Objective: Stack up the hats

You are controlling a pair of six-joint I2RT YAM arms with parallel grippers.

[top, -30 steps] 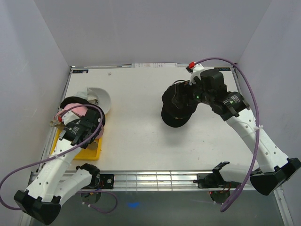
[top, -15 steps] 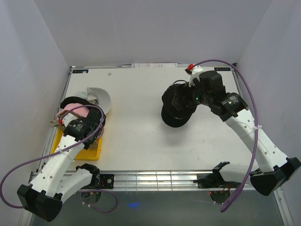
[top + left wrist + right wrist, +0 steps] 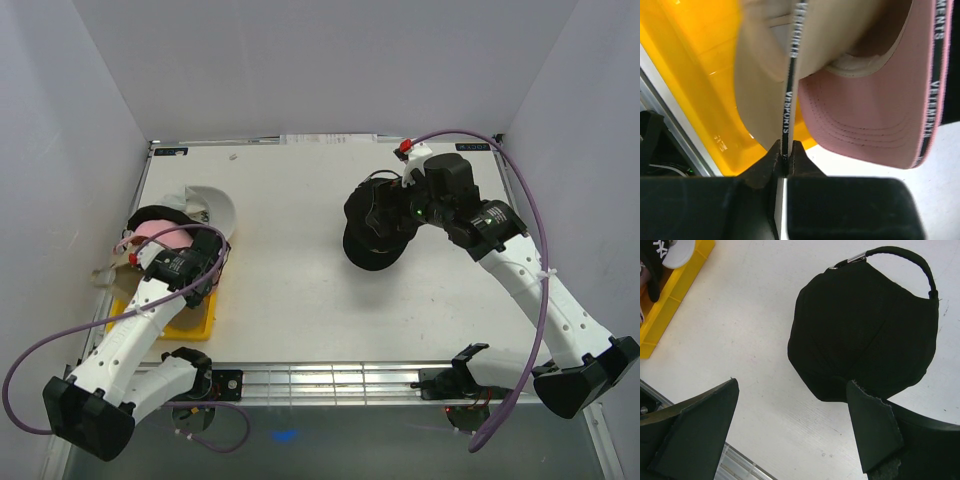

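Observation:
In the left wrist view my left gripper (image 3: 786,150) is shut on the taped rim of a plain tan hat (image 3: 760,75), which hangs over the yellow tray. A pink hat (image 3: 875,115) lies against it on the right. From above, the left gripper (image 3: 138,262) is at the pile on the table's left, where the pink hat (image 3: 158,232) and a white hat (image 3: 216,206) show. A black hat (image 3: 865,325) lies crown up on the table at centre right. My right gripper (image 3: 792,384) hovers open over its near edge, touching nothing.
The yellow tray (image 3: 192,324) sits at the front left under the hat pile, close to the table's left and front edges. The right wrist view catches its corner (image 3: 670,295) and the white hat (image 3: 677,252). A metal rail (image 3: 320,380) runs along the front edge.
My left gripper has closed on the tan hat's rim and the left arm has shifted slightly. The right arm has barely moved and stays open.

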